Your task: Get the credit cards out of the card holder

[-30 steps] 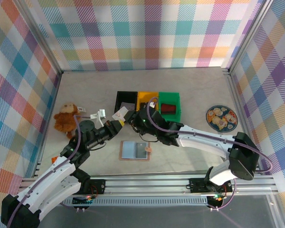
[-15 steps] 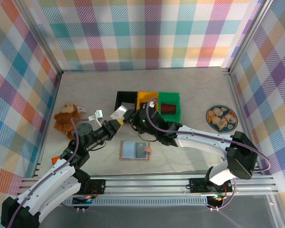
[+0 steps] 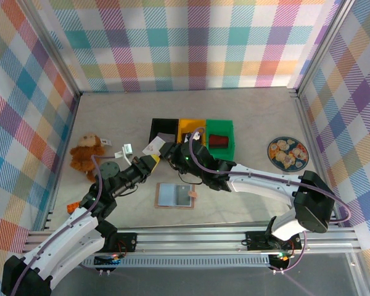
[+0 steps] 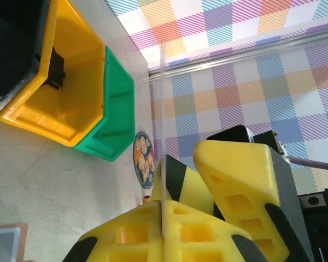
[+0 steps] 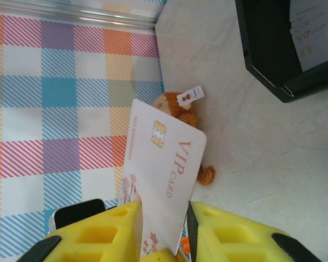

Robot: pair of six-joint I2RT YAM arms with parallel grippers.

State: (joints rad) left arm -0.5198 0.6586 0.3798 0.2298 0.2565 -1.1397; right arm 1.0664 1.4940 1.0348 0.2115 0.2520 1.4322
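Left gripper point(image 4: 162, 218): clamped flat on 1 white VIP card point(image 5: 164, 158), seen edge-on between the pads. Right gripper point(image 5: 164, 213): jaws apart, lower end of the same card standing between them; cannot tell whether pressing on its edges or merely straddling it. Both held above the table point(image 3: 246, 117), tips nearly meeting, just in front of the black bin point(image 3: 163, 121). Card holder point(image 3: 172, 195): lying open and flat on the table, pale inside up, on the near side of both grippers and apart from them; cannot tell whether any cards remain inside. Looks like a handover, going by the shared card. Risk of a drop onto the table or back onto the holder if released on 1 side before gripped on the other. Risk of bowing or twisting out of the pads if pulled from both ends at once. Risk of slipping or pivoting if held edge-wise on slick plastic. Risk of knocked fingers or a clipped bin rim with 2 arms this close. Count: 2 grippers, 1 card in the air, 1 card holder, 3 bins (1 black, 1 yellow bin point(image 3: 191, 121), 1 green bin point(image 3: 221, 122)), 1 pale card point(image 5: 317, 27) in the black bin, 1 dark red item point(image 3: 219, 139) in the green bin, 1 plush monkey point(image 3: 86, 154), 1 patterned plate point(image 3: 287, 152).
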